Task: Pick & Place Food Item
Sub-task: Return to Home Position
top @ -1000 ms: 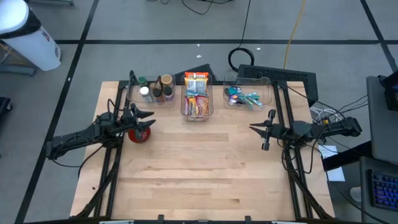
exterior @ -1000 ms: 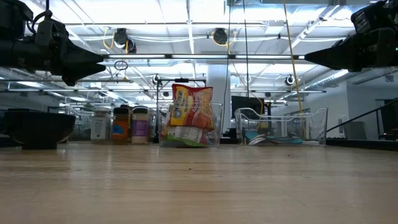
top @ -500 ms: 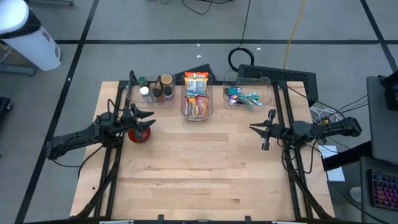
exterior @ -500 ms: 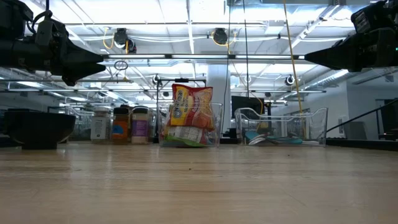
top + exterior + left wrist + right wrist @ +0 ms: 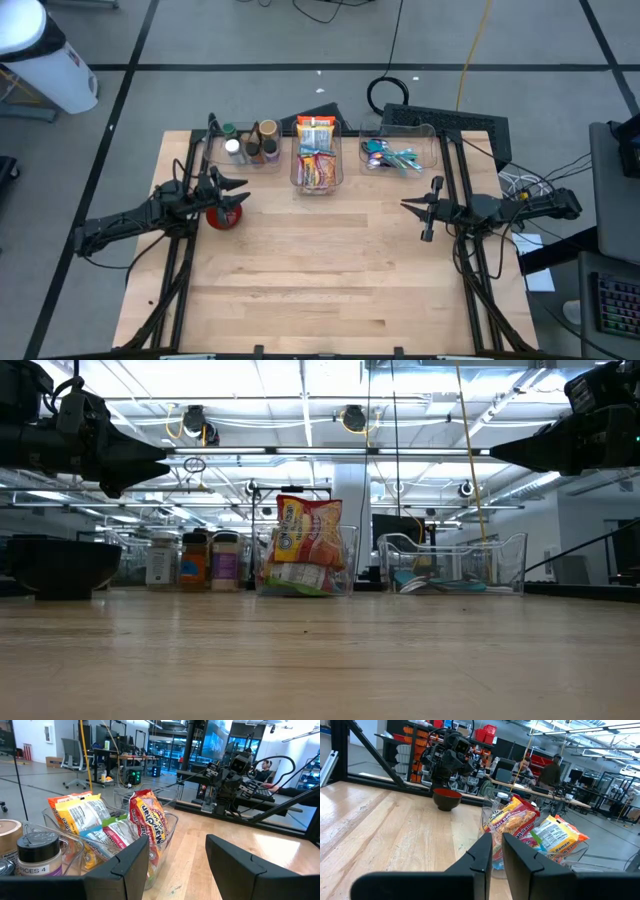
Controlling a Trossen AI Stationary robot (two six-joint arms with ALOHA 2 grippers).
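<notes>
The left hand point(image 5: 243, 192) is hovering above the left part of the pale wooden tabletop point(image 5: 320, 270), its two dark fingers spread wide and gripping nothing. A dark red bowl point(image 5: 225, 216) is sitting on the tabletop just beneath and beside it; the low view shows the hand raised well above the bowl, not touching it. The right hand point(image 5: 404, 205) is hanging over the right part of the tabletop, pointing inward toward the centre. Its fingers are drawn nearly together with only a slim gap between them, and they too are gripping nothing. All the food is sitting along the far edge, away from both hands. The round-lidded seasoning bottles point(image 5: 255, 145) are standing upright in the left clear plastic bin point(image 5: 246, 163), which lies beyond the left hand and apart from it. The colourful red, orange and yellow noodle packs point(image 5: 316, 160) are filling the middle clear plastic bin point(image 5: 317, 190), some poking up above its rim; they lie between the two hands and farther back. In the left wrist view these packs point(image 5: 145, 827) are showing past the spread fingers point(image 5: 125, 870). The right clear plastic bin point(image 5: 425, 140) is holding small blue and teal items point(image 5: 392, 154), lying flat beyond the right hand and clear of it.
</notes>
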